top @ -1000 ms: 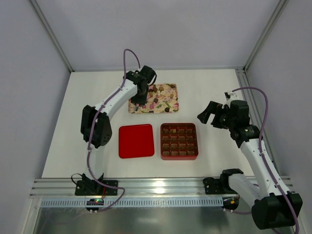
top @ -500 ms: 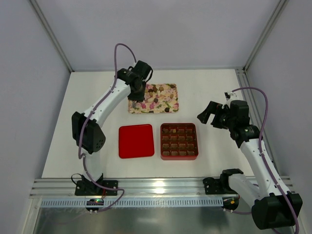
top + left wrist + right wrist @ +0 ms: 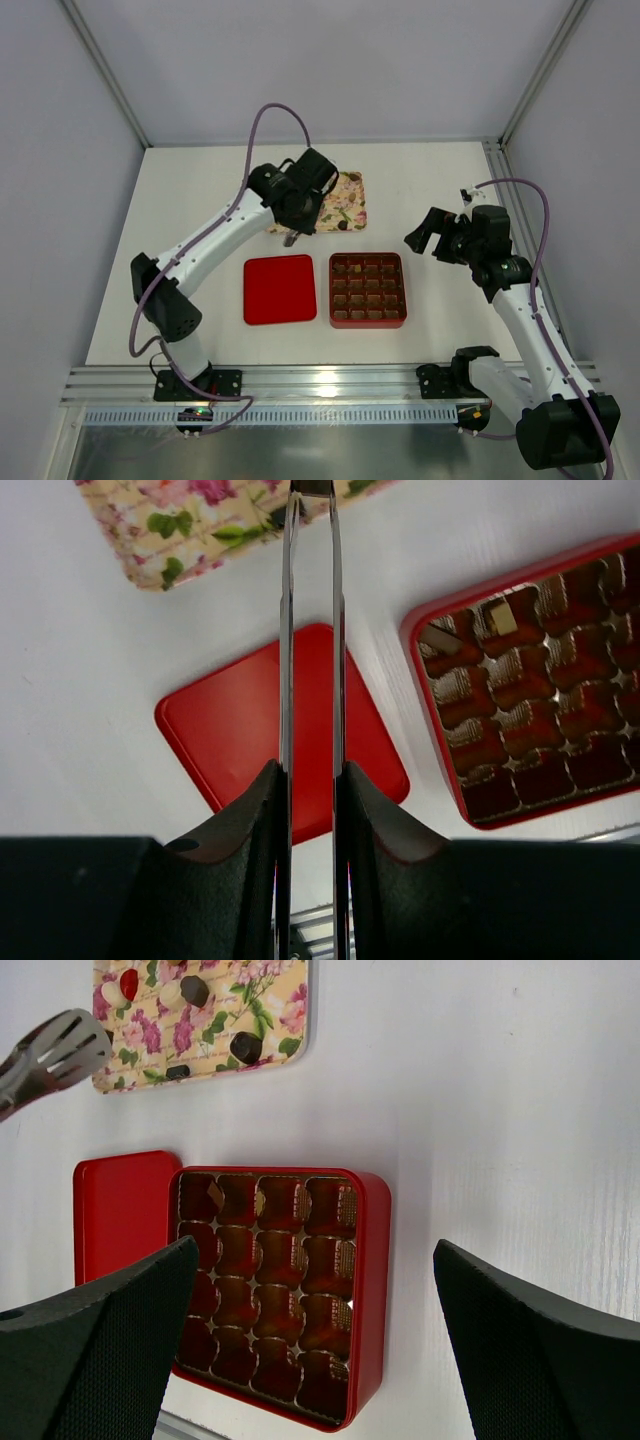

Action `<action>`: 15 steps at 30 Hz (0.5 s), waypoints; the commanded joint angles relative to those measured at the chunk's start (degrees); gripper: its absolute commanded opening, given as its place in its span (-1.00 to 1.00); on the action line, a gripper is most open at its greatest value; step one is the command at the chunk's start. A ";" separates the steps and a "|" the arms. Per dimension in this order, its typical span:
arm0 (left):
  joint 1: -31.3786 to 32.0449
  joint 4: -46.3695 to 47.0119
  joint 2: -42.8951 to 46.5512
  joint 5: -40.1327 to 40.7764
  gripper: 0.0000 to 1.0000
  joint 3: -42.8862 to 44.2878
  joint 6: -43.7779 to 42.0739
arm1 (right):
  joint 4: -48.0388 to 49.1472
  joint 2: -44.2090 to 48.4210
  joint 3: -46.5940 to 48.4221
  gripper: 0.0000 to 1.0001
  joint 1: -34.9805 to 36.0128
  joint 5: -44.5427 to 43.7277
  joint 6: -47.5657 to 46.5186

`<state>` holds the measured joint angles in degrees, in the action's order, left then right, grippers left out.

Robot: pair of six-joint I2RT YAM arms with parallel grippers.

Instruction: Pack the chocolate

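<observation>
Dark and pale roundish chocolate [image 3: 245, 1048] pieces dot the flowered tray [image 3: 285, 990].

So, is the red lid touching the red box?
Apart. The top view shows a strip of white table between the red lid and the red box.

— What sort of room have you got yourself in here?
— You're in a robotics lab, inside a test cell. See your flat white tabletop [image 3: 430, 180], boxed in by plain pale panel walls [image 3: 330, 60] held in bare aluminium corner posts [image 3: 107, 75].
— And along your near edge?
— A slotted grey aluminium rail [image 3: 330, 385], with your two white-and-black robot arms [image 3: 215, 235] fixed to it by black base brackets [image 3: 190, 383]. Purple cables [image 3: 277, 105] loop off both. That's a rig bench through and through.
</observation>
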<state>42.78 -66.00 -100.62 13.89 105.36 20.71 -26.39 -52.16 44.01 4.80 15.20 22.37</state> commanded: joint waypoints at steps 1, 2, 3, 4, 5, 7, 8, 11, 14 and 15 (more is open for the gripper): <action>5.44 -0.97 3.85 1.13 -0.71 -0.68 1.52 | 1.78 -0.13 0.46 0.99 0.04 -0.52 -0.22; 6.68 -1.06 4.29 1.05 -0.71 -0.86 1.61 | 1.78 -0.13 0.55 1.00 0.04 -0.61 -0.22; 7.74 -1.06 4.38 1.14 -0.70 -0.86 1.79 | 1.70 -0.05 0.55 0.99 0.04 -0.87 -0.22; 9.67 -1.06 4.47 1.14 -0.70 -0.95 1.96 | 1.61 0.04 0.55 1.00 0.04 -0.88 -0.22; 10.56 -1.15 4.64 0.97 -0.70 -1.03 2.23 | 1.61 0.22 0.64 1.00 0.04 -0.88 -0.22; 12.75 -0.98 4.64 0.18 -0.69 -1.12 2.49 | 1.34 0.39 0.55 0.99 0.04 -1.05 -0.22; 13.46 -0.98 4.29 -0.26 -0.70 -1.04 2.84 | 1.34 0.57 0.64 0.99 -0.05 -1.14 -0.14; 15.83 -0.36 3.42 -1.84 -0.68 -1.47 3.37 | 1.08 0.83 0.55 1.00 -0.05 -1.23 -0.14; 17.33 0.34 2.01 -2.37 -0.67 -1.39 3.55 | 0.82 1.27 0.55 1.00 0.04 -1.40 -0.13; 18.03 0.95 1.31 -2.90 -0.66 -1.47 3.64 | 0.56 1.27 0.46 1.00 -0.05 -1.49 -0.13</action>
<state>59.35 -66.72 -98.83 12.38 103.77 23.51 -26.39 -52.10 44.01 4.80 14.68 22.39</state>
